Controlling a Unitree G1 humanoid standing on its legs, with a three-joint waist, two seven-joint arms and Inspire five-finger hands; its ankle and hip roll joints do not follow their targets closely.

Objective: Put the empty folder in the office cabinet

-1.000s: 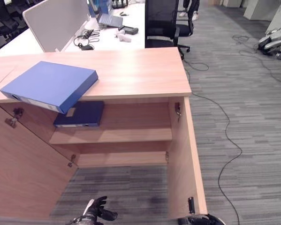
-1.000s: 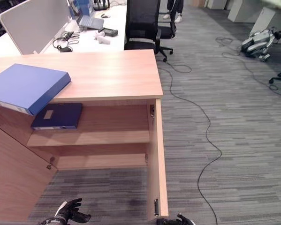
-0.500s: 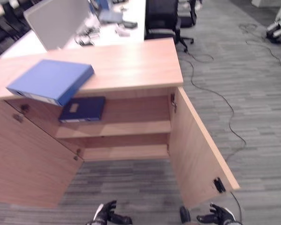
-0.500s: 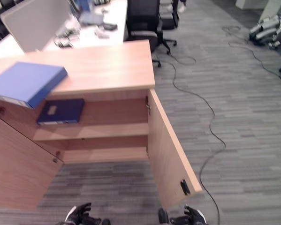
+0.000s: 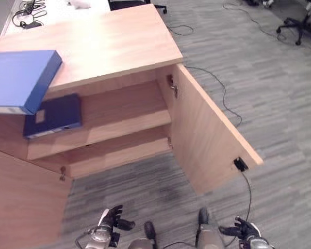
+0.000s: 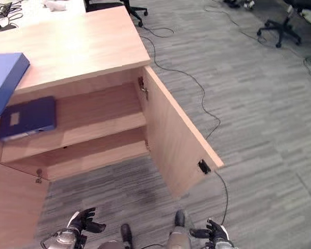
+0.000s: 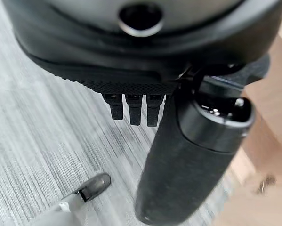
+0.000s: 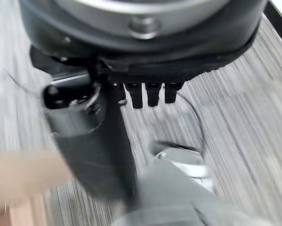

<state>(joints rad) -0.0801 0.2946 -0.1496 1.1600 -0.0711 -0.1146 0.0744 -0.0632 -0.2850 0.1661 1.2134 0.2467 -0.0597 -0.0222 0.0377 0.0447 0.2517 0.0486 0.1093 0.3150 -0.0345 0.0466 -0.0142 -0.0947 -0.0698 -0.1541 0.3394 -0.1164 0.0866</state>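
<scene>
A light blue folder (image 5: 19,78) lies on the wooden cabinet's top (image 5: 113,41) at its left end, overhanging the front edge. Just below it, a dark blue folder (image 5: 52,114) lies flat on the upper shelf (image 5: 126,124) inside the cabinet. Both cabinet doors stand open. My left hand (image 5: 109,220) and right hand (image 5: 244,231) hang low over the carpet in front of the cabinet, well short of both folders. Each hand is open and holds nothing, with its fingers (image 7: 133,110) relaxed and its thumb standing out.
The right door (image 5: 207,135) juts out towards me and the left door (image 5: 20,202) stands at the lower left. A lower shelf (image 5: 119,153) runs under the upper one. A black cable (image 5: 222,98) trails over the carpet, and an office chair (image 5: 300,23) stands far right.
The whole picture has shifted: the camera has moved and now looks down more steeply. The folders lie where they were. Both hands stay low in front of the cabinet.
</scene>
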